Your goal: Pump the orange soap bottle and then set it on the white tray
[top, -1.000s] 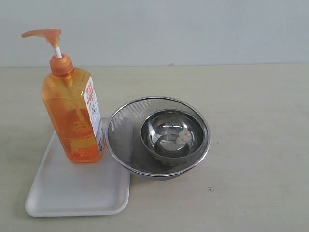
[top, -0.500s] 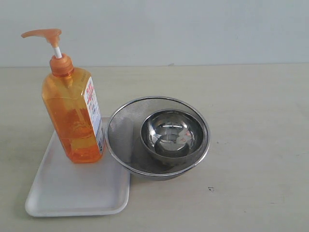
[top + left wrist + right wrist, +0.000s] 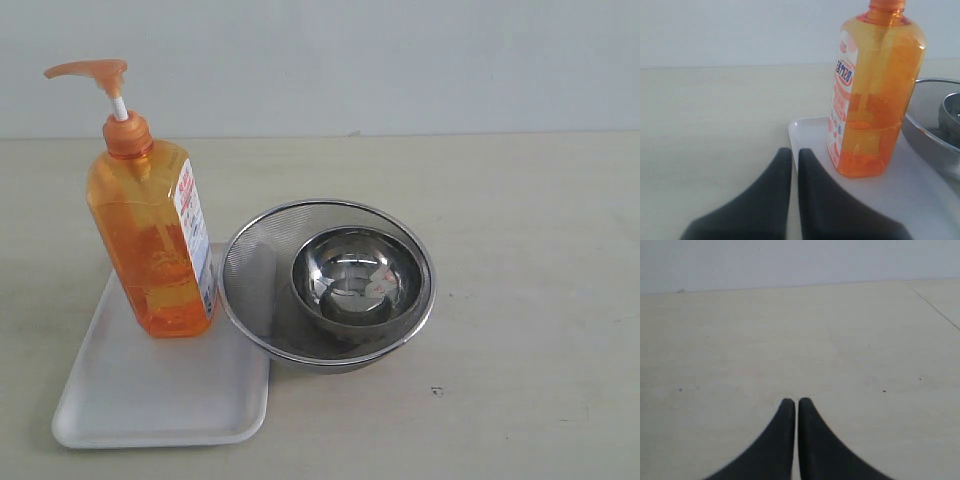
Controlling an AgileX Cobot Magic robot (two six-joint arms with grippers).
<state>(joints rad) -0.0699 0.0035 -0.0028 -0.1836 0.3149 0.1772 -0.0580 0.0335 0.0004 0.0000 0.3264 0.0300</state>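
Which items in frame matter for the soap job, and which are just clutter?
Job: orange bottle; white tray it stands on.
Clutter: mesh bowl; steel bowl sitting inside it.

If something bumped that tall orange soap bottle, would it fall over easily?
Probably fairly easily: the orange soap bottle is tall and narrow, with a long pump head jutting sideways. The soap seems to fill only its lower part, which likely steadies it. Its smooth plastic base may slide on the white tray.
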